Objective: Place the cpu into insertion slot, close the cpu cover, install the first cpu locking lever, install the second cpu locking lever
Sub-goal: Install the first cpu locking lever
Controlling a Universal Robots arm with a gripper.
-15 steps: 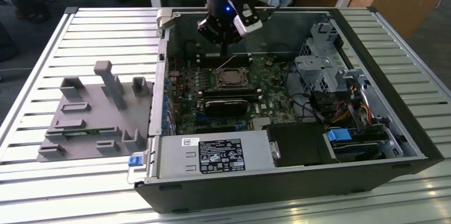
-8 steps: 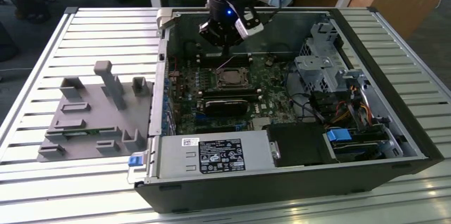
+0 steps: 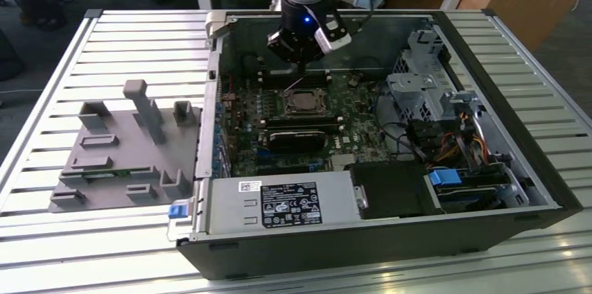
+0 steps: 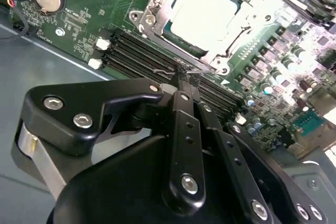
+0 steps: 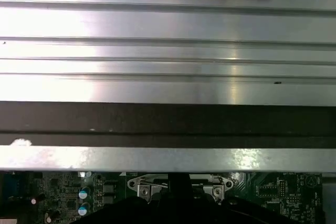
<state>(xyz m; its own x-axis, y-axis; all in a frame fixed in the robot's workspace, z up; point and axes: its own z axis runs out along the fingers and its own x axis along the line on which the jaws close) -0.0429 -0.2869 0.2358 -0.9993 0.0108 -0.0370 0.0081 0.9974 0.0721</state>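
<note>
A: Casing [image 3: 370, 249] first, nearest us: the dark wall of the open computer lying on the slatted metal table [image 3: 55, 238]. Just inside it sits the power supply [image 3: 277, 205] with its label, and at the exterior view's right a bundle of coloured cables [image 3: 467, 148].

B: And on the exterior view's left, outside the computer?

A: A grey holder [image 3: 125, 152] with upright posts, resting on the table beside the casing.

B: Farther in?

A: The green board [image 3: 249, 134], then a black block [image 3: 298, 140] lying across it. Just beyond that is the chip [image 3: 303, 103], seated flat in its socket near the middle of the board. In the second wrist view the chip [image 4: 205, 14] shows bright and square, with the metal frame [image 4: 157, 9] lying around it.

B: Is the frame fully down?

A: It looks flat over the chip's edges, but I cannot tell whether it is latched.

B: The gripper?

A: The gripper [image 3: 298, 68] hangs just beyond the socket, on its far side. In the second wrist view its fingers [image 4: 181, 85] are pressed together, with nothing between them, the tips right at the memory slots [image 4: 142, 59] beside the socket.
</note>
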